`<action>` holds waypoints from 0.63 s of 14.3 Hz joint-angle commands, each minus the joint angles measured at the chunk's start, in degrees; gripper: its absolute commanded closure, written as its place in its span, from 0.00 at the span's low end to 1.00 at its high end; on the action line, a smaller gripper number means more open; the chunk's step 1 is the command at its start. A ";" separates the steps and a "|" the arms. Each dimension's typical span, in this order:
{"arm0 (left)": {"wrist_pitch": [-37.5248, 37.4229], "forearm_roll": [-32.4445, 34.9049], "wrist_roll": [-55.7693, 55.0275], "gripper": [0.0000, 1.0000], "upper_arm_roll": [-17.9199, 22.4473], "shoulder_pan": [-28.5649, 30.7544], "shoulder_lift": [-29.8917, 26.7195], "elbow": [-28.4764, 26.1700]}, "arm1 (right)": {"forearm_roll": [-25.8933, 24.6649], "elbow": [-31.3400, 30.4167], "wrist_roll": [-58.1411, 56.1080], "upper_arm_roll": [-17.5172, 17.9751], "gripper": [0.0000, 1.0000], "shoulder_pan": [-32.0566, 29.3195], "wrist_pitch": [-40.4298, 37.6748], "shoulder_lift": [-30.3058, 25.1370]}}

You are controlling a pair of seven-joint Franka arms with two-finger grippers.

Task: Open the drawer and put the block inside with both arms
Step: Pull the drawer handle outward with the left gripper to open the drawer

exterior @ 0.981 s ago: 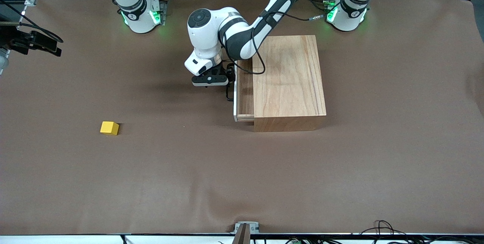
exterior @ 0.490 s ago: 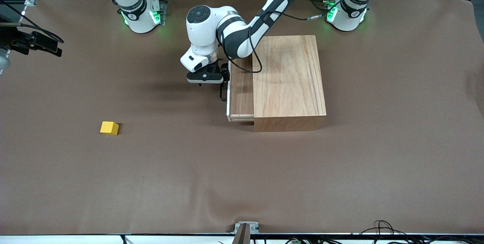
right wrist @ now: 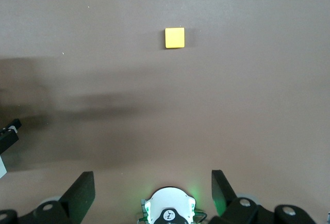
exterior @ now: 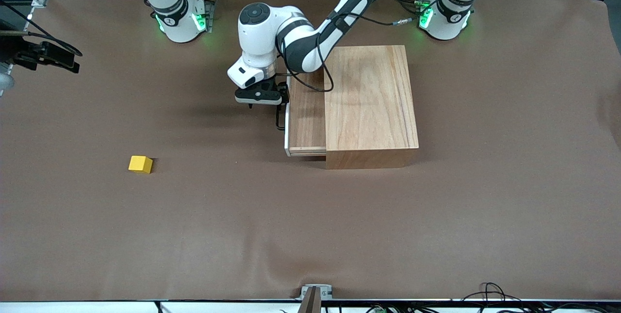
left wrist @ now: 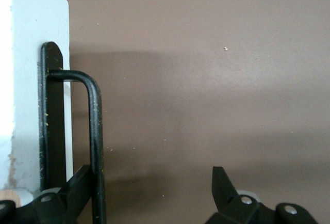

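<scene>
Left gripper (left wrist: 154, 193) — jaws spread wide, one finger (left wrist: 77, 188) hooked inside the handle (exterior: 280, 118), gripping nothing — sits in front of the drawer (exterior: 306, 114), arm bent over the box (exterior: 369, 104). Drawer partly out, bare inside. Right gripper (right wrist: 149, 193) waits open, high above the block (exterior: 140, 164), which lies on the table (exterior: 310, 235) at the drawer's 8 o'clock.

No readable text, labels — no numbers

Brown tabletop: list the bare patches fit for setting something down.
Bare: the brown tabletop between the small yellow cube and the big wooden box, plus the camera-side strip. Crowded: at the drawer's black loop handle, where the left gripper hooks it.
</scene>
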 commanded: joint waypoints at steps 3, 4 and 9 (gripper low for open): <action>2.73 -0.98 -0.43 0.00 0.14 -0.82 1.01 1.68 | -1.16 -0.84 -0.29 0.04 0.00 0.11 0.52 -0.57; 2.91 -0.98 -0.43 0.00 0.06 -0.82 0.93 1.68 | -1.25 -1.45 -0.37 0.13 0.00 0.11 1.05 -0.57; 2.91 -0.98 -0.43 0.00 -1.44 -0.82 -0.04 1.68 | -1.95 -6.98 -0.55 0.04 0.00 0.11 8.59 -0.48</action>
